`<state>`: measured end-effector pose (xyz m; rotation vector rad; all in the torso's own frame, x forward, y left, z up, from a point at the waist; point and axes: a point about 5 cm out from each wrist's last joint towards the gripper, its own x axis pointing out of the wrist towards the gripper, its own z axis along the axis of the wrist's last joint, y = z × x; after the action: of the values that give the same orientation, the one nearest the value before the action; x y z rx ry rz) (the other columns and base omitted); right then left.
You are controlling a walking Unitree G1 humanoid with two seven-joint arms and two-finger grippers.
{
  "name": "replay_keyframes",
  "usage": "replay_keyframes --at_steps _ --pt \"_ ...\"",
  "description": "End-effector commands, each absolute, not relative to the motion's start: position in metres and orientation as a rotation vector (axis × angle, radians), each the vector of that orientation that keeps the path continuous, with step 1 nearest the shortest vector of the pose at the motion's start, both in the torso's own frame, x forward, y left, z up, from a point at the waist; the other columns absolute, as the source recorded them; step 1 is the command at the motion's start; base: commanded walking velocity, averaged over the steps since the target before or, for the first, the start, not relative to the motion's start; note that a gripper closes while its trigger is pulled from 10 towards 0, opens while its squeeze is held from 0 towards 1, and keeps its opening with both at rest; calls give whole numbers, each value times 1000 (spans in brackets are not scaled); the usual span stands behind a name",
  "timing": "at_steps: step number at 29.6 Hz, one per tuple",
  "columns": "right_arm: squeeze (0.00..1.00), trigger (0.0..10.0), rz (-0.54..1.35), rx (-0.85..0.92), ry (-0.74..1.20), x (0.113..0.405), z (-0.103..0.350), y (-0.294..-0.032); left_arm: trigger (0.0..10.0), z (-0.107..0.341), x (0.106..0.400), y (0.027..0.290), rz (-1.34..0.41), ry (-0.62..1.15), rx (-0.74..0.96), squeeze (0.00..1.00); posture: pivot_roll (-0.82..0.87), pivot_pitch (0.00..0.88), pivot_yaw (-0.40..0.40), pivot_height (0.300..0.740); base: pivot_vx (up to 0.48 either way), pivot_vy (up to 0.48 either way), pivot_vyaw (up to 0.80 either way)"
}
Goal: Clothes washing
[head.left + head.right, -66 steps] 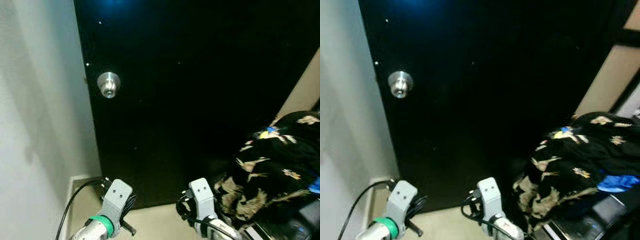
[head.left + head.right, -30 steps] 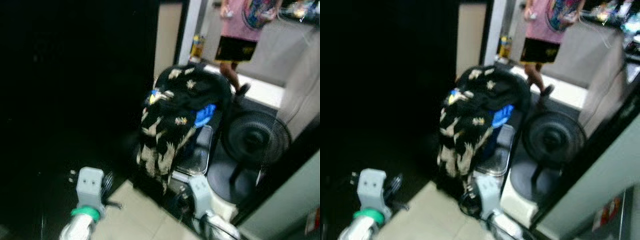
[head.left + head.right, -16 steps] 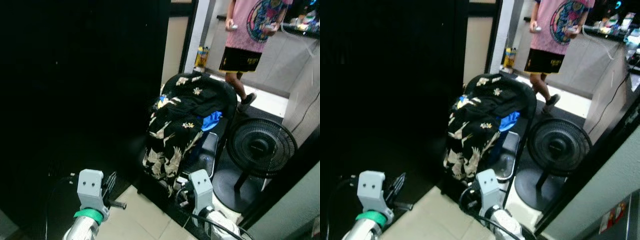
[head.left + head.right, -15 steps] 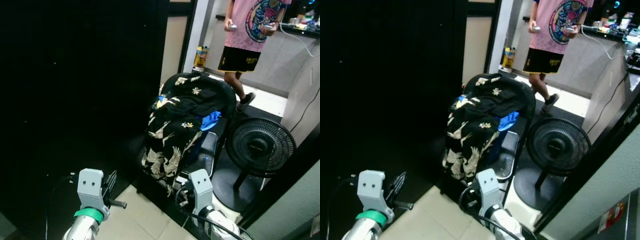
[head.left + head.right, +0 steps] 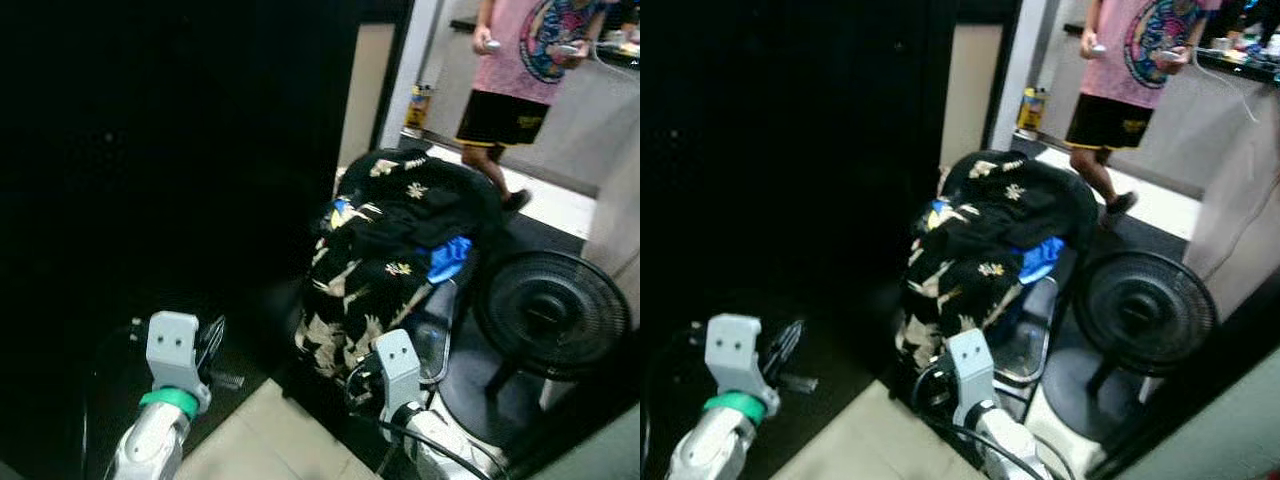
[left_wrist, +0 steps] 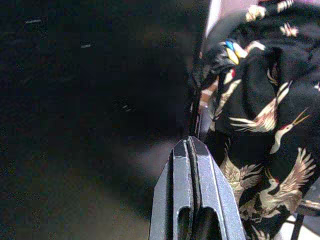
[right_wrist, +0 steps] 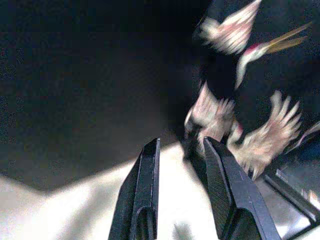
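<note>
Clothes: a heap of garments (image 5: 400,250) is piled over a chair-like seat just beyond a dark doorway, ahead and slightly right of the robot. The top piece is a black shirt printed with pale cranes; it spills down the near side almost to the floor.
Blue garment: a bright blue piece (image 5: 449,257) pokes out of the heap on its right side, under the black shirt.
Seat: a shiny metal frame (image 5: 1025,345) shows beneath the hanging cloth; what kind of seat it is cannot be told.
Right gripper: (image 7: 179,150) low, near the bottom edge of the hanging shirt but apart from it; the two black fingers are spread with a clear gap and hold nothing.
Left gripper: (image 6: 190,147) low on the robot's left, before the dark door, pointing toward the door's edge and the heap; its fingers are pressed flat together, with nothing between them.
Door: a large black door (image 5: 180,150) takes up the left half of the head views, its edge standing just left of the heap.
Fan: a black floor fan (image 5: 550,315) stands just right of the seat, its round grille near the clothes.
Person: someone in a pink printed shirt and black shorts (image 5: 1120,70) stands well behind the heap, holding a small device in both hands.
Can: a yellow container (image 5: 1031,106) sits on the floor by the far door frame.
Floor: pale tiles (image 5: 270,440) lie between the two grippers.
</note>
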<state>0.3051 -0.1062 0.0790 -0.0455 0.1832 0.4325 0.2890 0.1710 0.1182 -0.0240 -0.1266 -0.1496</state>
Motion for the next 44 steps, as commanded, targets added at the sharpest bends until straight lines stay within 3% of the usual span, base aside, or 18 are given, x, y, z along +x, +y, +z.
replay_keyframes --at_steps 1,13,23,28,44 --pt "0 10000 393 -37 207 304 75 -117 10000 113 290 163 -179 -101 -46 0 -35 39 16 740 416 0 -800" --pt "0 10000 377 -28 186 306 82 -115 10000 115 295 155 -202 -104 -66 0 -48 41 22 740 418 0 -800" --pt "0 10000 378 -32 111 317 105 -113 10000 116 295 152 -206 -107 -71 0 -48 36 15 740 399 0 0" --pt "0 10000 430 -125 79 323 116 -105 10000 117 297 150 -200 -113 -80 0 -51 33 12 740 387 0 480" --pt "0 10000 422 -73 63 325 126 -104 10000 120 298 144 -232 -136 -111 0 -45 25 -8 740 351 0 -50"
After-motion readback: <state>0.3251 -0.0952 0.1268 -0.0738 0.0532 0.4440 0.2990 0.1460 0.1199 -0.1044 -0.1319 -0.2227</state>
